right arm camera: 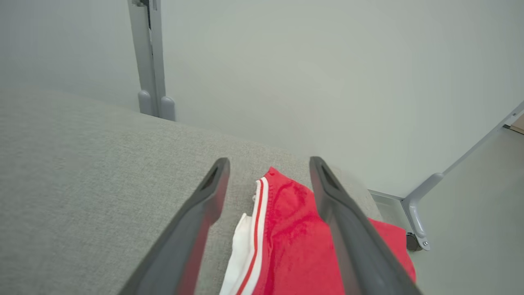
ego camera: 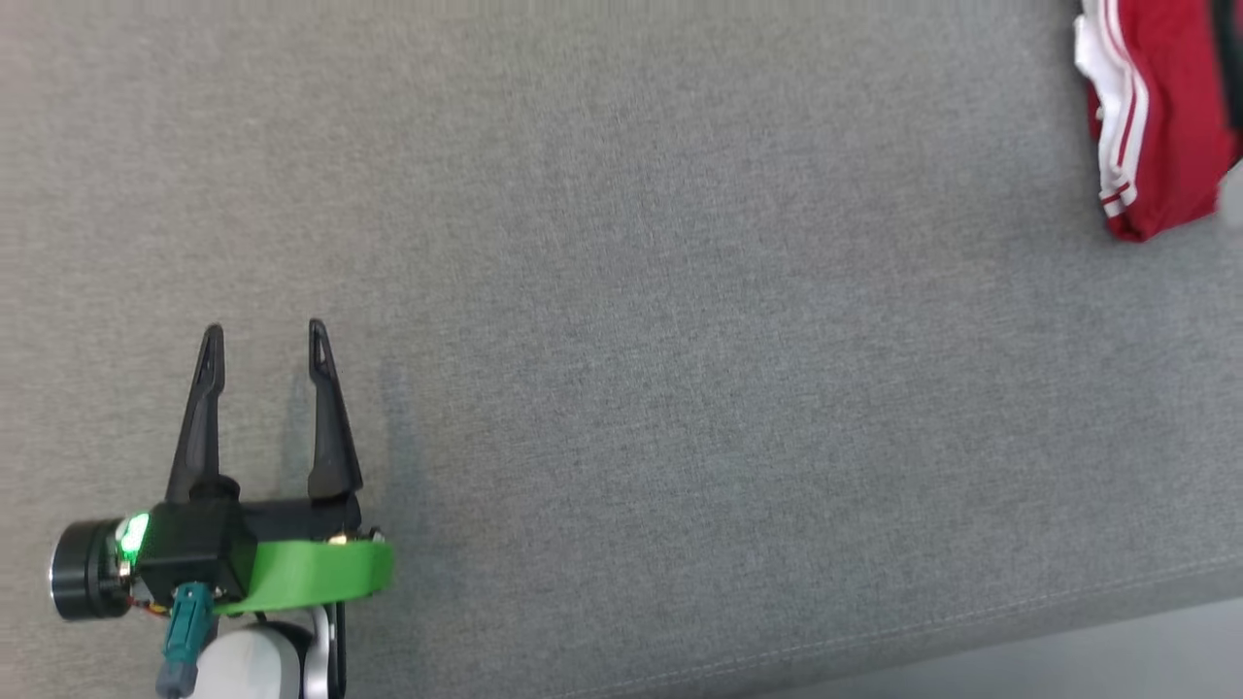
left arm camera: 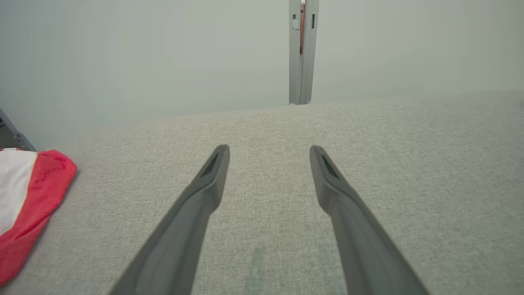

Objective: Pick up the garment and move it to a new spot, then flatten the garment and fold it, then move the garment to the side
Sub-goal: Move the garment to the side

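Note:
The garment (ego camera: pixel 1160 116), red with white stripes, lies folded at the far right corner of the grey fabric surface (ego camera: pixel 660 320). The edge of another red and white cloth shows at the left in the left wrist view (left arm camera: pixel 28 205). In the right wrist view my right gripper (right arm camera: pixel 268 164) hangs open just above the garment (right arm camera: pixel 286 241), fingers spread to either side and nothing between them. My left gripper (ego camera: pixel 264 340) moves open above the lower left of the surface, far from the garment, fingers (left arm camera: pixel 213 172) wide apart and empty.
The grey surface's front seam and edge (ego camera: pixel 971 641) run along the lower right. A pale wall with a grey upright post (left arm camera: pixel 302 53) stands behind. A metal frame leg with a caster (right arm camera: pixel 417 221) stands on the floor past the surface's right end.

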